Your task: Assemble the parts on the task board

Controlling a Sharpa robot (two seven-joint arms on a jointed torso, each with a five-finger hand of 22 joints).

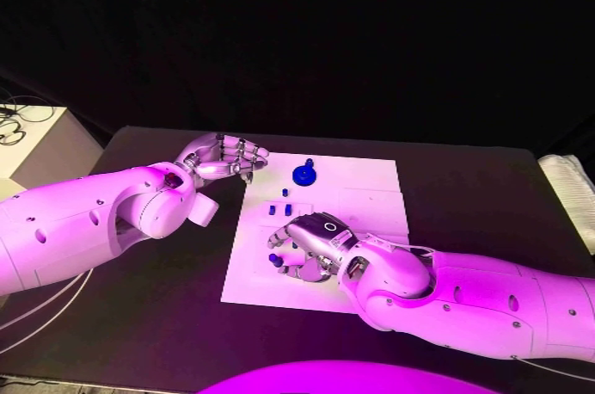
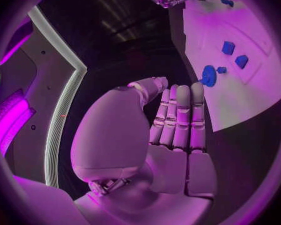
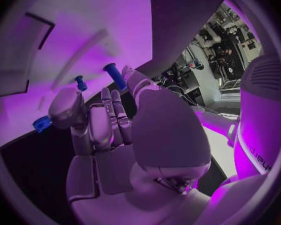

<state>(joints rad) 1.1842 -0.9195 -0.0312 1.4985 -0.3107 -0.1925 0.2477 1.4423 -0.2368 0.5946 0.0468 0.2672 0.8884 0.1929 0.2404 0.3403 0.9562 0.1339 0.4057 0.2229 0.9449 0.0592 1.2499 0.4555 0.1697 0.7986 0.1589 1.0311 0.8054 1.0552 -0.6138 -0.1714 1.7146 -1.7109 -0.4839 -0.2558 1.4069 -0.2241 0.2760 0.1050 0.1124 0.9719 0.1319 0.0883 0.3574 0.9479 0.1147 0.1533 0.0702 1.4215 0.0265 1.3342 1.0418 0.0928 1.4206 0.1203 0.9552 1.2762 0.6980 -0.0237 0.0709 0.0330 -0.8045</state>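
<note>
The right hand [image 1: 310, 243] hovered over the task board [image 1: 372, 196], holding nothing; the left hand [image 1: 226, 159] was curled empty. Several parts [image 1: 283, 210] seemed unassembled.

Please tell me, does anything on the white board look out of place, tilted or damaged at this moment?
Nothing stands out. The task board lies flat on the black table, and the blue parts sit on it, none off its edge. The right hand is over the board; the left hand is beside it.

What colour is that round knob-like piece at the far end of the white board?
Blue. The round piece shows best in the head view.
</note>
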